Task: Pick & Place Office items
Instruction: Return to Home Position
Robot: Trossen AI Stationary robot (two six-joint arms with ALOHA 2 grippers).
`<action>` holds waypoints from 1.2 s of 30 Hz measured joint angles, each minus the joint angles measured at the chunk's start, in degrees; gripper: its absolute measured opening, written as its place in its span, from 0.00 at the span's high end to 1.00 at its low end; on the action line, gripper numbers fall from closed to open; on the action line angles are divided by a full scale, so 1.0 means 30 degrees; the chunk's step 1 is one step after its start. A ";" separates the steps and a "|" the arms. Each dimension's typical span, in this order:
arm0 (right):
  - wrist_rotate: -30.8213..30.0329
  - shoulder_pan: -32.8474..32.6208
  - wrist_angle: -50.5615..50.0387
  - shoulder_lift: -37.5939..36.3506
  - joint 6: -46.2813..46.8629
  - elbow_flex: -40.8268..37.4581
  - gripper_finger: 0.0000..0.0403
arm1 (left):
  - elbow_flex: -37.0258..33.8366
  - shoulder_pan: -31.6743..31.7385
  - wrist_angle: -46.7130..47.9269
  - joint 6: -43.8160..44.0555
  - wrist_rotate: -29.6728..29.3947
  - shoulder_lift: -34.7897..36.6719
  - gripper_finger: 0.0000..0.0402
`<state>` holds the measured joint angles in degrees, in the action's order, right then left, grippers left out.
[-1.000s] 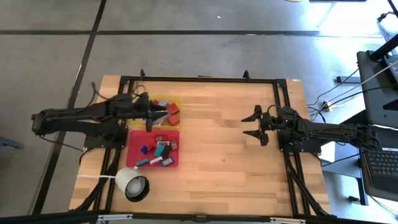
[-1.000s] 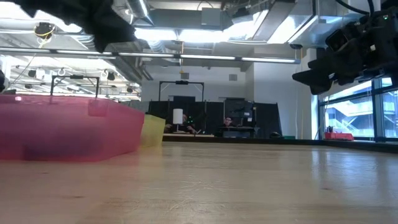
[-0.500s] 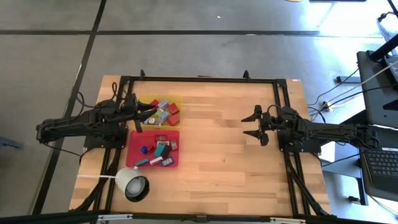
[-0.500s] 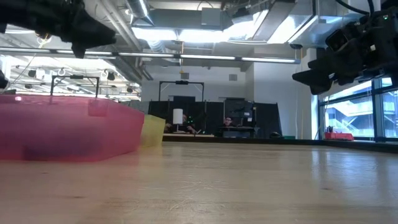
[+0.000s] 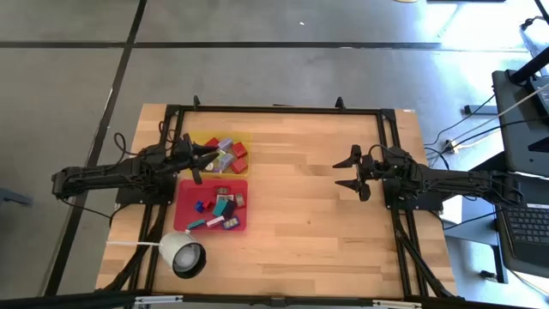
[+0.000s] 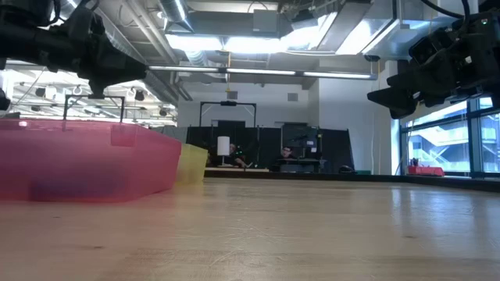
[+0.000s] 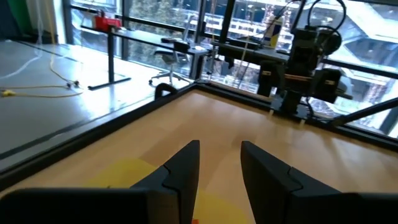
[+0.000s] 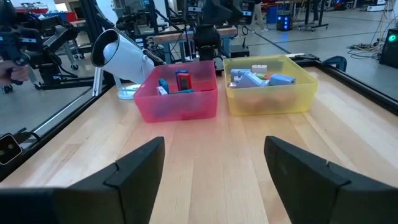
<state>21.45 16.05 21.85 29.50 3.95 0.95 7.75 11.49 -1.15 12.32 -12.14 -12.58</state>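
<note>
The office items are small coloured pieces lying in two trays at the table's left: a yellow tray (image 5: pixel 226 148) on the far side and a red tray (image 5: pixel 214 206) on the near side. The right wrist view shows both, the red tray (image 8: pixel 177 99) and the yellow tray (image 8: pixel 270 93). My left gripper (image 5: pixel 210 155) hovers level over the yellow tray's left edge (image 7: pixel 124 174). Its fingers (image 7: pixel 186 162) stand a narrow gap apart with nothing between them. My right gripper (image 5: pixel 347 172) waits open above the bare wood at the table's right, pointing at the trays.
A white round cup-like thing (image 5: pixel 182 254) with a cord stands at the near left corner, next to the red tray. A black frame (image 5: pixel 283 110) runs around the table. Bare wood (image 5: pixel 292 206) lies between the trays and the right arm.
My left gripper has drawn back from over the yellow tray toward the table's left edge and has sunk lower, its nose tipping to level. The pieces in the trays have stayed where they were.
</note>
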 joint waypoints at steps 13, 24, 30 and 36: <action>0.0000 -0.0007 -0.0006 0.0000 0.0000 0.0000 0.31 | -0.0004 -0.0029 0.2112 0.0136 -0.0143 -0.0051 0.72; 0.0004 -0.0005 -0.0002 0.0000 0.0000 0.0000 0.31 | -0.0015 -0.0029 0.1117 0.8838 -0.0484 -0.0051 0.72; 0.0005 -0.0003 -0.0005 0.0000 0.0000 0.0000 0.31 | -0.0015 -0.0029 0.1066 0.9647 -0.0560 -0.0051 0.72; 0.0007 0.0000 -0.0003 0.0000 0.0000 0.0000 0.31 | -0.0015 -0.0029 0.1064 0.9647 -0.0567 -0.0051 0.72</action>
<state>21.47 16.05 21.84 29.50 3.95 0.95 7.70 11.40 2.04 41.25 -13.85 -12.73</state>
